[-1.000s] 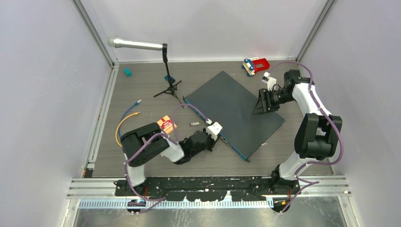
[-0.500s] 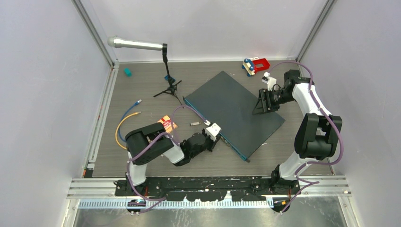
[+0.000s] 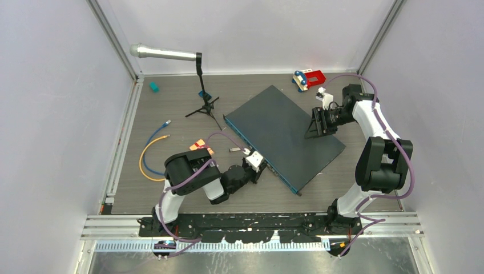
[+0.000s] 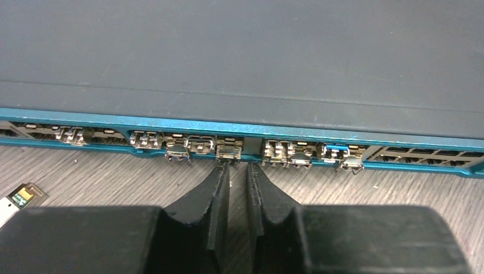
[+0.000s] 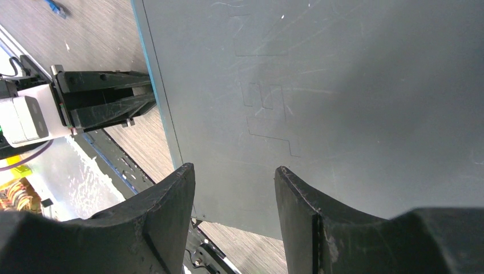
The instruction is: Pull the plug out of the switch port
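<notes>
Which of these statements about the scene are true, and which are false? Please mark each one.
1. The right claw is over the large flat dark grey metal switch with its jaws apart. True.
2. The left claw grips a yellow screwdriver. False: nothing is between its fingers, and its tips face a small metal plug in the switch's blue front edge.
3. The silver microphone on a black stand rests on the switch. False: it stands on the grey wood-grain table, beside the switch.
4. A thin blue cable and a thin orange cable lie on the table, apart from the switch. True.
</notes>
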`<action>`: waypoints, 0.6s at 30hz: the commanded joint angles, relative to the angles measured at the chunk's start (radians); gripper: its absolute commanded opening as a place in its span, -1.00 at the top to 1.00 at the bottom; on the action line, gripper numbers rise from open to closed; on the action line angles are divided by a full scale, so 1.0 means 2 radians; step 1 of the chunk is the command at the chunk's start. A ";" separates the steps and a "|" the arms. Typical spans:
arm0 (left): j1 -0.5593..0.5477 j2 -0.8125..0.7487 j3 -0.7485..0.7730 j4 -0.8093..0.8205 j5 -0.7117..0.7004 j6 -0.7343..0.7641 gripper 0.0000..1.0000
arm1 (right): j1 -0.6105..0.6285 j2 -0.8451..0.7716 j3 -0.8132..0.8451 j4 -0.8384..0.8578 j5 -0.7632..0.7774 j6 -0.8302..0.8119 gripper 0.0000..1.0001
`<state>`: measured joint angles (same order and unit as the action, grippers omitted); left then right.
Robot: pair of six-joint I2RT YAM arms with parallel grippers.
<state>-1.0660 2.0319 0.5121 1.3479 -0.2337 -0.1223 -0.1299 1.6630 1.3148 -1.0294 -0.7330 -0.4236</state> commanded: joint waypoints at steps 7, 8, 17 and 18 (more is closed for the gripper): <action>0.024 0.011 0.016 0.042 -0.033 0.025 0.75 | 0.004 0.004 0.017 -0.009 -0.001 -0.013 -0.17; 0.024 0.012 0.017 0.042 -0.025 0.025 0.75 | 0.004 0.005 0.018 -0.009 0.000 -0.014 -0.17; 0.026 0.006 0.015 0.042 0.042 0.004 0.70 | 0.005 0.006 0.018 -0.013 -0.002 -0.017 -0.17; 0.026 0.005 0.014 0.042 0.046 0.006 0.71 | 0.005 0.005 0.019 -0.013 -0.002 -0.017 -0.17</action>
<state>-1.0393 2.0472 0.5152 1.3758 -0.1814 -0.1242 -0.1253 1.6775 1.3163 -1.0451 -0.7330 -0.4423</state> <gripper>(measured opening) 0.153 0.584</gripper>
